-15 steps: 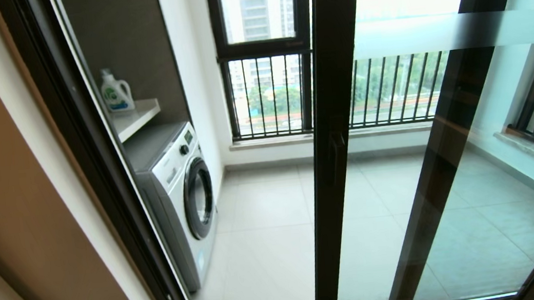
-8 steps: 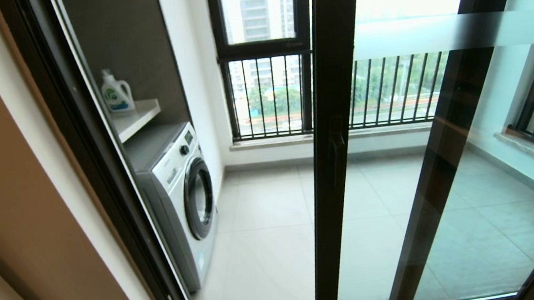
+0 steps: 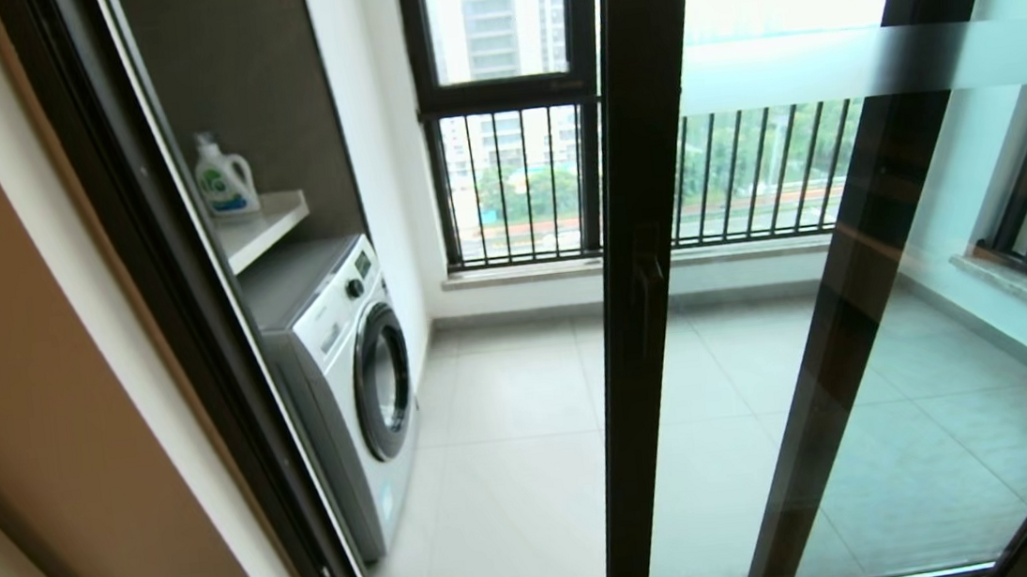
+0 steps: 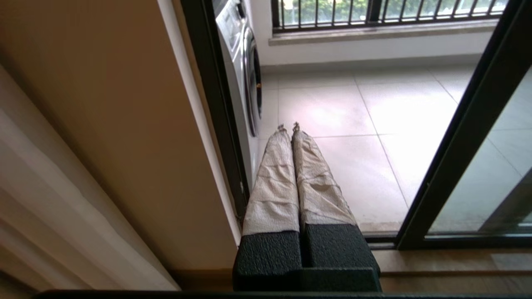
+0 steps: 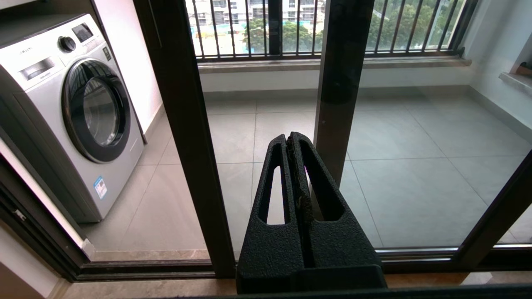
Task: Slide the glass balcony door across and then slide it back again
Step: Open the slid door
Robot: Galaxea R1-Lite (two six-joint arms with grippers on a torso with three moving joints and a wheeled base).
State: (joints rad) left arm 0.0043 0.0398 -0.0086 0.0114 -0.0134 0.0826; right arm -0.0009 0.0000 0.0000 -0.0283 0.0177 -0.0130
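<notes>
Head view: no arm shows; the glass balcony door (image 3: 653,266) stands partway across, its dark stile and short handle (image 3: 648,290) mid-frame, with a gap on the washing machine (image 3: 343,380) side. By my judgement no push is under way and the next move calls for contact on that stile.

Left wrist view: the left gripper (image 4: 289,126) hovers low by the door jamb, fingers clenched on nothing.

Right wrist view: the right gripper (image 5: 290,139) faces the glass, fingers pressed together, empty.
</notes>
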